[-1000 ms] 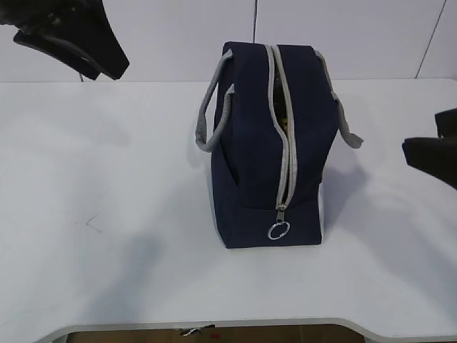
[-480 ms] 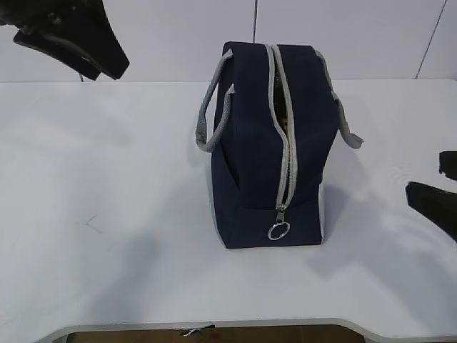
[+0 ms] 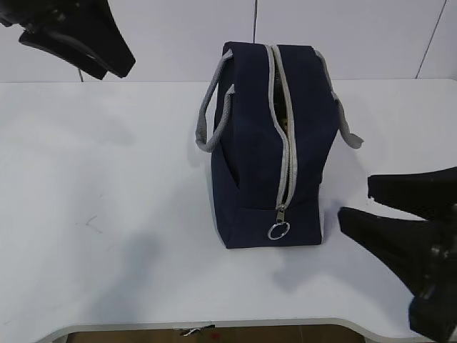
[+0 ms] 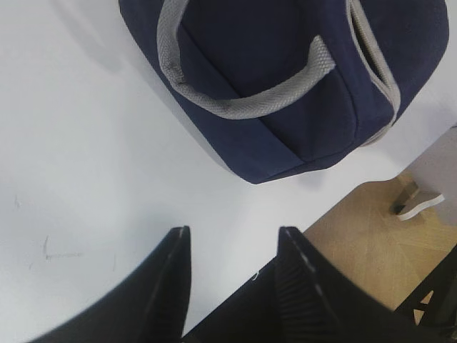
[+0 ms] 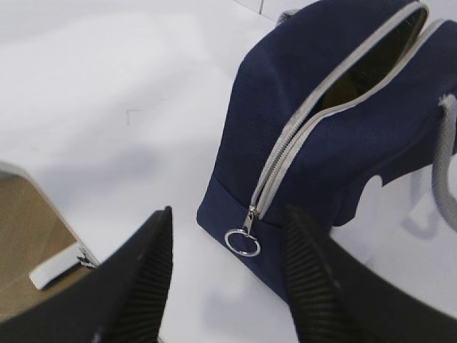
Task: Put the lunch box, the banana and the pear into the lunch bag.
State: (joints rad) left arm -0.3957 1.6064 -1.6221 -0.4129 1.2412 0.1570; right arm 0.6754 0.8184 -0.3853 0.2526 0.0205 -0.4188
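Right wrist view puts the ring pull (image 5: 243,241) just ahead between the right gripper's (image 5: 227,268) wide, empty fingers; the lunch bag (image 3: 271,143) stands upright mid-surface, left arm far off.

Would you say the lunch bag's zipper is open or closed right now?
Open: the zipper gapes along the lunch bag, and its ring pull hangs at the bottom end.

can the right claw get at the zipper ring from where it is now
Probably yes. The right claw is open and empty, and the ring pull hangs free at the foot of the lunch bag, in line between its fingers with only bare table around.
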